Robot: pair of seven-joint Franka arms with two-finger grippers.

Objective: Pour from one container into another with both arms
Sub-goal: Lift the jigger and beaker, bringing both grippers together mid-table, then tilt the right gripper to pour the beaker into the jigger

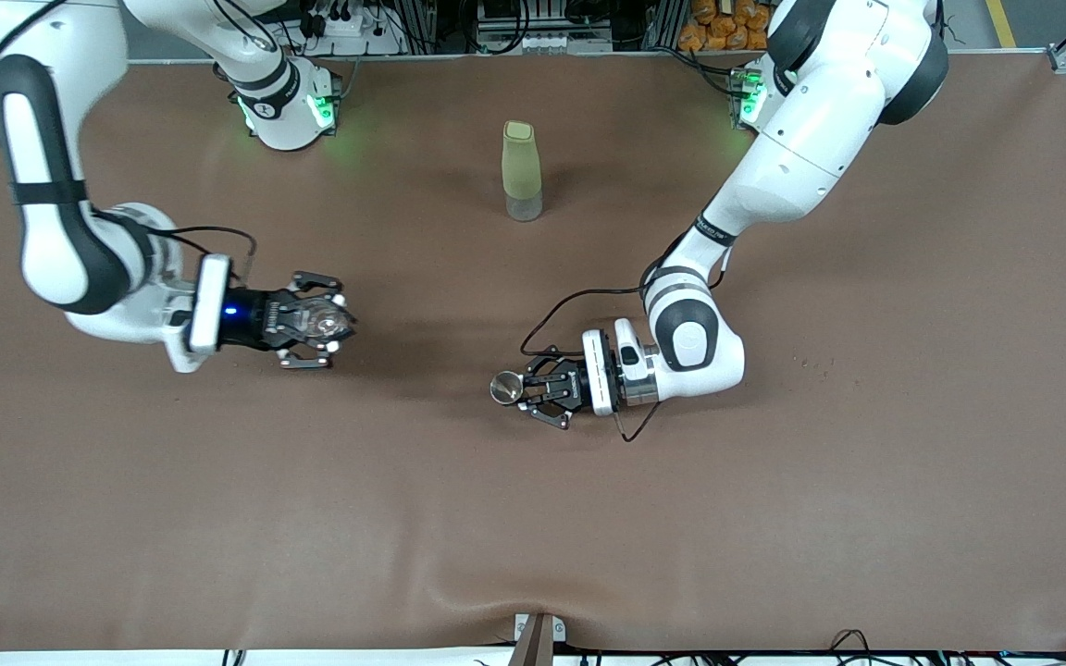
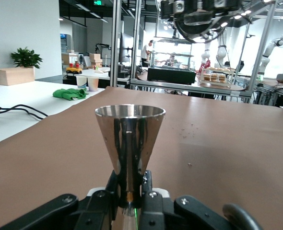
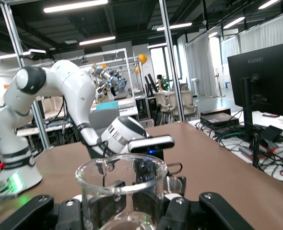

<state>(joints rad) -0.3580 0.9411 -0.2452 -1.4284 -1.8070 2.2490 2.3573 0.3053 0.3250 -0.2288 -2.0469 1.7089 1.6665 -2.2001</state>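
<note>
My right gripper (image 1: 328,321) is shut on a clear glass beaker (image 1: 322,320), held upright over the table toward the right arm's end. In the right wrist view the beaker (image 3: 122,191) stands between the fingers (image 3: 108,203) of the right gripper (image 3: 124,208) and looks empty. My left gripper (image 1: 527,388) is shut on a small steel cone-shaped cup (image 1: 504,387), low over the middle of the table. The left wrist view shows that cup (image 2: 129,139) upright, its narrow stem clamped in the left gripper (image 2: 130,194). The two grippers face each other, well apart.
A tall olive-green container (image 1: 522,171) with a clear base stands upright on the brown table (image 1: 774,481), farther from the front camera than both grippers, between the two arm bases. A few crumbs (image 1: 815,363) lie toward the left arm's end.
</note>
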